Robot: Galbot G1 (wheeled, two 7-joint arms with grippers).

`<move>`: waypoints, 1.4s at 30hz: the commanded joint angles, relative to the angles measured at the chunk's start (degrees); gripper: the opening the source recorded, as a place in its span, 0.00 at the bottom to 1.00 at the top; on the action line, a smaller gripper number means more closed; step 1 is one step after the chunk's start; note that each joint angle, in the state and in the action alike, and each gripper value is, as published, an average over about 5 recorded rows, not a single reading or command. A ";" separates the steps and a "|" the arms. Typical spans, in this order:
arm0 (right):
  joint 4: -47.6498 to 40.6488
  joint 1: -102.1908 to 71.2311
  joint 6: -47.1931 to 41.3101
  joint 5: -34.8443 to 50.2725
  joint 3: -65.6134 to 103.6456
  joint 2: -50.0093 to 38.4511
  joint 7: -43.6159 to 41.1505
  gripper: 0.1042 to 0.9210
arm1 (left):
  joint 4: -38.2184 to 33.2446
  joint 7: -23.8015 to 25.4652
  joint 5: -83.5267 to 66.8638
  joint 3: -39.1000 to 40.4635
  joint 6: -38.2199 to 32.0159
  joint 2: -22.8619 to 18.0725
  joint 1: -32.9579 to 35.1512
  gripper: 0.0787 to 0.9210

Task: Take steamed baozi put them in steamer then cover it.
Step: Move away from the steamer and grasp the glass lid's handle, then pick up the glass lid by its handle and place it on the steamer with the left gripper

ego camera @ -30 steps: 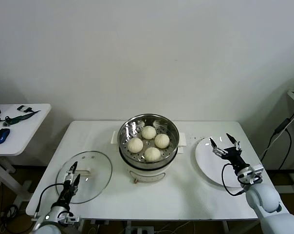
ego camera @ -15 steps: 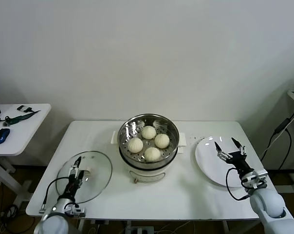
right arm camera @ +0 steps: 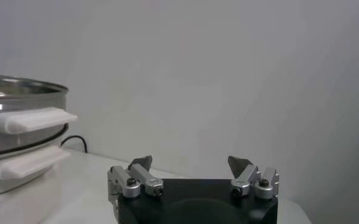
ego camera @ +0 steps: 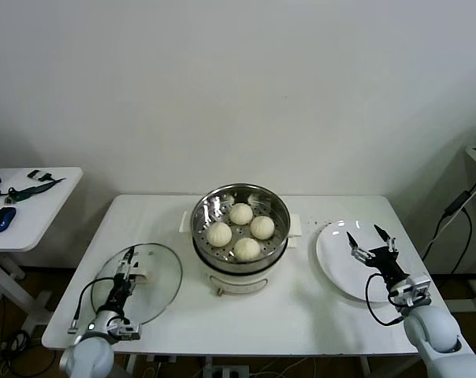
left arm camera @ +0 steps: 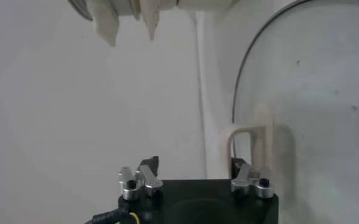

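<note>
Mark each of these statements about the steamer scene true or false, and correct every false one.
1. All four baozi sit inside the steamer. True.
2. The cover is on the steamer. False: it lies flat on the table, to the robot's left of the steamer.
3. The left gripper is over the cover, by its white handle. True.
4. The right gripper holds a baozi. False: it is open with nothing between its fingers, above the white plate.
5. One baozi remains on the plate. False: no bun is on it.
</note>
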 commanded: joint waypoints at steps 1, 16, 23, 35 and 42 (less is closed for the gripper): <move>-0.90 -0.06 0.39 -1.29 0.60 0.32 -0.37 0.88 | 2.31 0.07 -0.47 0.12 -0.74 0.10 -1.15 0.68; -3.08 0.64 1.36 -2.71 1.04 0.69 -1.02 0.88 | -8.06 1.46 -7.20 -0.20 0.50 2.57 3.02 0.17; -4.74 1.54 1.72 -3.20 1.43 0.63 -1.07 0.88 | -19.79 2.26 -10.85 -0.51 7.07 5.70 9.24 0.08; -5.33 1.77 1.97 -3.34 1.89 -0.01 -1.25 0.88 | -39.30 6.13 -14.89 5.12 28.99 16.97 15.39 0.08; -5.64 2.66 2.13 -4.37 0.96 0.53 -1.24 0.88 | -41.48 8.24 -18.13 17.18 39.93 25.52 7.64 0.08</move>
